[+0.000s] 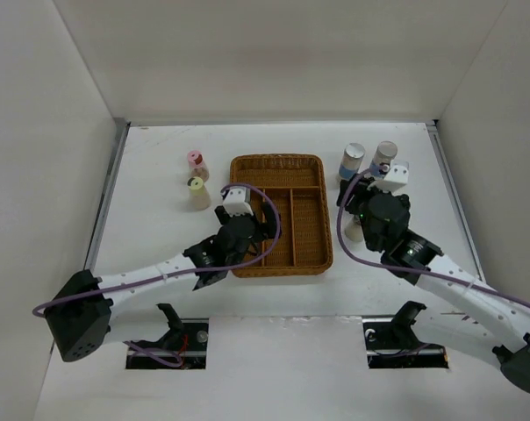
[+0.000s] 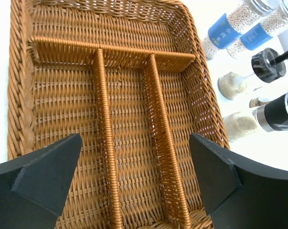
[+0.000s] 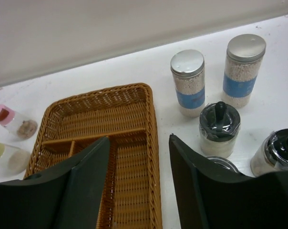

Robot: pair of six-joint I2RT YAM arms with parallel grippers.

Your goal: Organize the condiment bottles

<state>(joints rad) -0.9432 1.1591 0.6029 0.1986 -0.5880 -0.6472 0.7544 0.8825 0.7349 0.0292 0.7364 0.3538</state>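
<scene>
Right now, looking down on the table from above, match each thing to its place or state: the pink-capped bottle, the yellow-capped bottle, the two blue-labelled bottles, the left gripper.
Column A
1. pink-capped bottle
2. yellow-capped bottle
3. blue-labelled bottles
4. left gripper

Column B
a. open, above the wicker tray
b. right of the tray
c. left of the tray, farther back
d. left of the tray, nearer the front

Pairs: 1-c, 2-d, 3-b, 4-a
</scene>
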